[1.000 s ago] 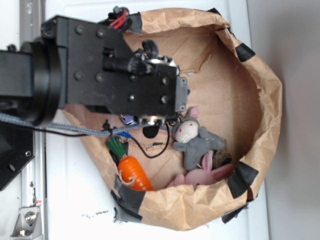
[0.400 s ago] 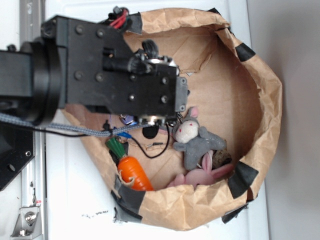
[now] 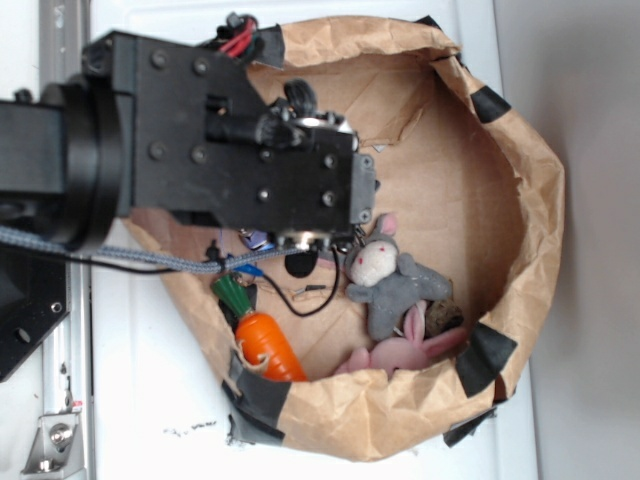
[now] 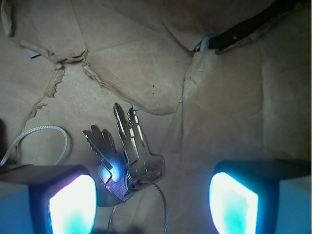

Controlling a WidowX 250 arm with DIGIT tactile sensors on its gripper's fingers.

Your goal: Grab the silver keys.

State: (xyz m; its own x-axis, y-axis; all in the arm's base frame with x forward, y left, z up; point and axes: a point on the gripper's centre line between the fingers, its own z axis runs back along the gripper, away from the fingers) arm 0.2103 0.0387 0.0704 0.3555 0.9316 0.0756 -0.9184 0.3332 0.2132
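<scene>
Keys: I see the silver keys [image 4: 124, 156] lying between my gripper [image 4: 153, 202] fingertips, nearer the left pad [image 4: 73, 204]; jaws spread wide, gripping nothing.

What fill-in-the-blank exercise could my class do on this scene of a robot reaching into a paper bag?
1. The keys lie on brown ____.
2. The white cord lies to the ____ of the keys in the wrist view.
3. The gripper has its jaws ____, with the keys between them.
4. The grey bunny lies above a ____ bunny in the exterior view.

Missing words: paper; left; open; pink
</scene>
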